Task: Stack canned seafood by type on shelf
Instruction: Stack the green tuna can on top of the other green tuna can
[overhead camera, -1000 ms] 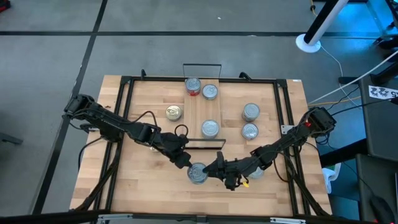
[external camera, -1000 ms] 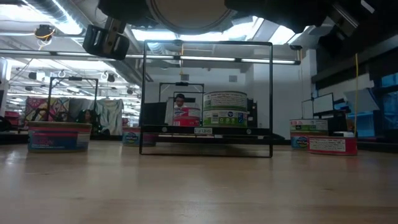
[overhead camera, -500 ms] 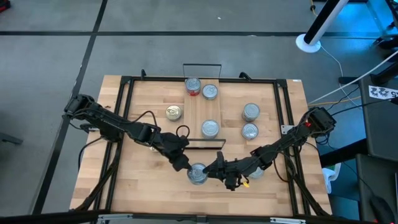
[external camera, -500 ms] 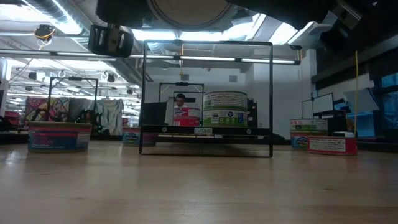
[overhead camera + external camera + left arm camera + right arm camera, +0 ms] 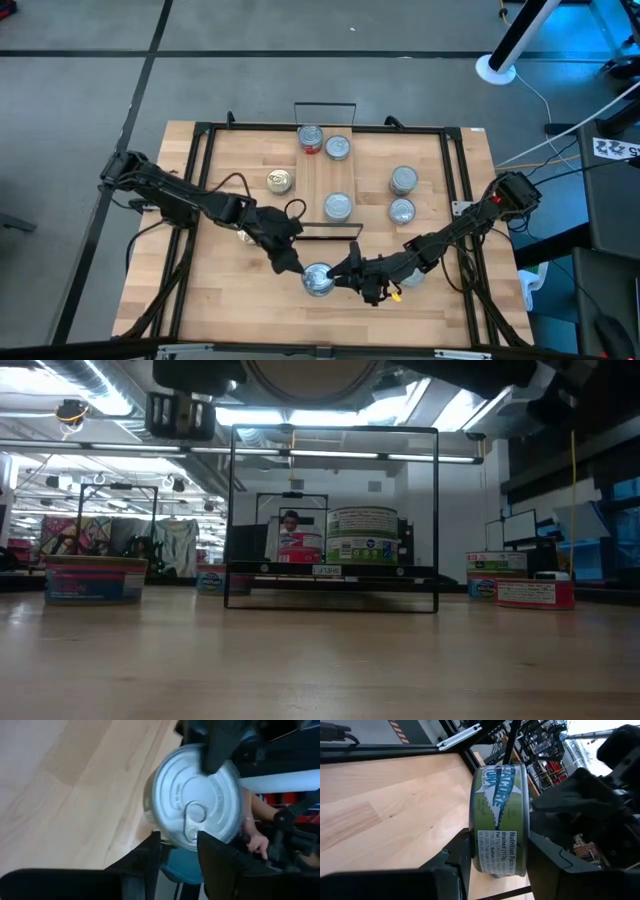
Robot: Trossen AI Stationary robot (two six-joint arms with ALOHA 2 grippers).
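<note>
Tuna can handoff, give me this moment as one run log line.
right gripper: shut on tuna can, held off table | left gripper: fingers open, beside can | shelf: several cans

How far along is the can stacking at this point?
Done: the shelf carries a red-labelled can and several silver-topped cans. In hand: the right tool grips a tuna can raised above the table's near side, and the left tool is open beside it. Left: that can, a gold-topped can and several loose cans beside the shelf.
</note>
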